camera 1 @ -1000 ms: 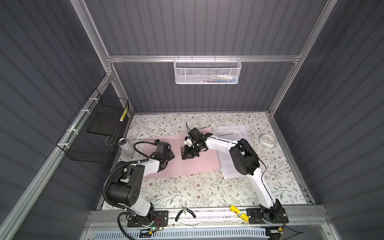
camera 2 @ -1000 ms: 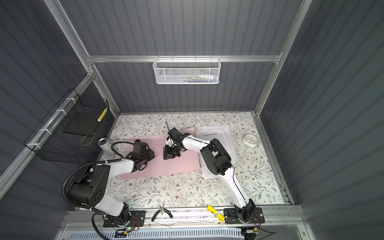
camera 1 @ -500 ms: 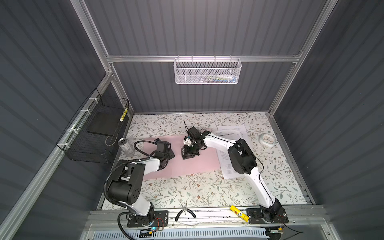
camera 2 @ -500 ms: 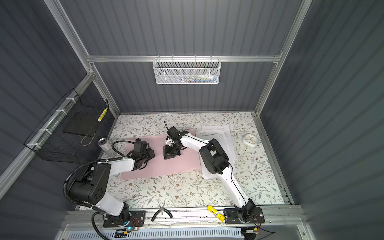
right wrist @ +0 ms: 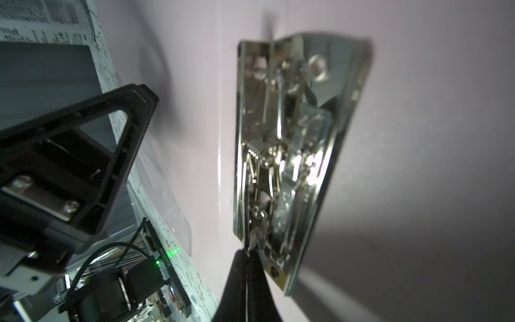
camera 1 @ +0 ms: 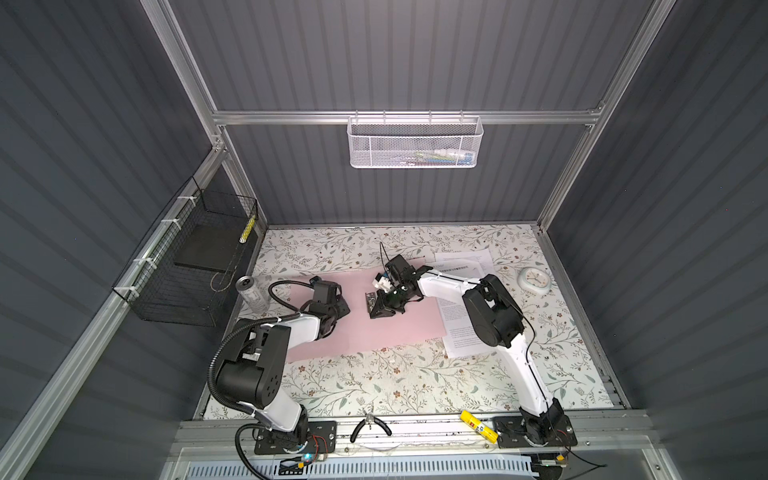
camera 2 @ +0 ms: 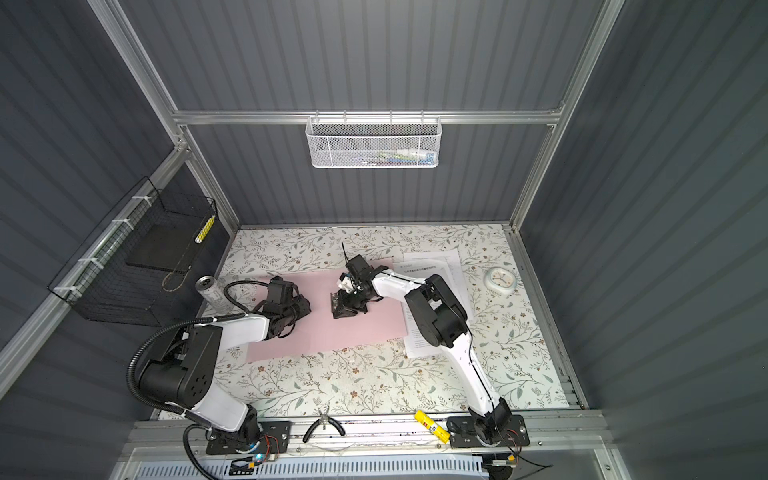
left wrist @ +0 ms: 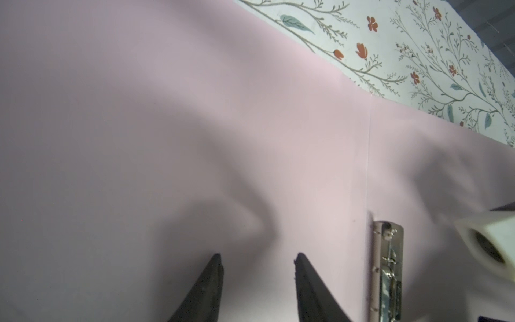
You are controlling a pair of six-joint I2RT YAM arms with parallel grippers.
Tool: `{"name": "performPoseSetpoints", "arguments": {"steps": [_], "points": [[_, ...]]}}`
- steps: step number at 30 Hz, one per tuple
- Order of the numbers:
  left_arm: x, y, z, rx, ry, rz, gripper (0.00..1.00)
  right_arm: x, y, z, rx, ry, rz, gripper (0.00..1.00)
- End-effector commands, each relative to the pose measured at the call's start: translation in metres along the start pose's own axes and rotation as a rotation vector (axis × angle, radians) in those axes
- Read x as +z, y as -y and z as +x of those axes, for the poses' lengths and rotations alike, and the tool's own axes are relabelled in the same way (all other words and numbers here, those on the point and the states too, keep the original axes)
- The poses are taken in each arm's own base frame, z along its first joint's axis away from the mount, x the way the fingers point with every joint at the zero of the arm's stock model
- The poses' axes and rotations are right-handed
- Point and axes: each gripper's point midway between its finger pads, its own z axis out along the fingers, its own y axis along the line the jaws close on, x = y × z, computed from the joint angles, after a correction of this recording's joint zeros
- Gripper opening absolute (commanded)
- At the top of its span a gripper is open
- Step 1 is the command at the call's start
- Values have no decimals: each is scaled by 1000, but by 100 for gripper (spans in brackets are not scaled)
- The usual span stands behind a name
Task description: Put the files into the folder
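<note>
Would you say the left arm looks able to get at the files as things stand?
Probably not easily: the files lie beyond the folder's right edge, partly under the right arm, which reaches across between them and the left tool, open over the folder's left half.

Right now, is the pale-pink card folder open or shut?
Open. The pale-pink card folder lies spread flat on the floral table, its inner spine crease and small metal clip exposed in both wrist views.
</note>
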Motion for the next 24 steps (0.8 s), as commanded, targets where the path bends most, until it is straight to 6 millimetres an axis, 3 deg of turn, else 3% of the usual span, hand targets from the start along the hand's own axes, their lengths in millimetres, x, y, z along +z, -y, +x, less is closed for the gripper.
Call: {"name": "performPoseSetpoints", "arguments": {"steps": [1, 11, 12, 14, 18, 20, 22, 24], "points": [[5, -46, 53, 0, -191, -155, 45, 4, 29, 16, 144, -36, 32, 0], [5, -46, 53, 0, -189, -158, 45, -24, -7, 1, 146, 17, -124, 0], [5, -47, 53, -1, -188, -158, 45, -25, -9, 0, 147, 17, -136, 2], [5, -47, 53, -1, -188, -158, 45, -30, -7, -3, 165, 34, -146, 17], [5, -46, 53, -2, -188, -160, 45, -40, 11, -7, 206, 91, -87, 32], [5, -46, 52, -2, -187, -159, 45, -39, 14, -6, 210, 85, -84, 28], [5, -46, 52, -1, -187, -161, 45, -34, 17, -3, 222, 64, -85, 14], [5, -47, 53, -2, -189, -161, 45, -31, 18, -2, 224, 52, -94, 7]]}}
